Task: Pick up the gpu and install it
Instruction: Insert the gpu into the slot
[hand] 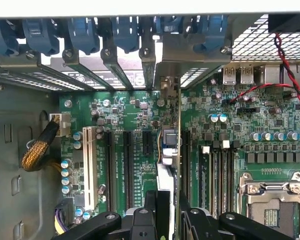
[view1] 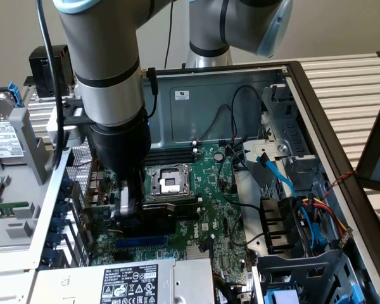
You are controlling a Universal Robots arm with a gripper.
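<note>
Seating step judged: small green gpu card with black shroud (hand: 169, 150) clamped edge-on in end effector (hand: 171, 210), over large green motherboard (hand: 115, 112). Card best kept upright, silver bracket (hand: 167, 87) lined with blue rear latches (hand: 125, 32).

The arm's silver-grey metal tube segments (view1: 104, 57) carry thin black rings and pale blue plastic joint caps (view1: 275, 28). A black cable (view1: 49, 82) runs along them. A black wrist section (view1: 120, 145) leads to the black pincer (hand: 168, 200), whose linkage bars are studded with silver screws (hand: 110, 216).
</note>
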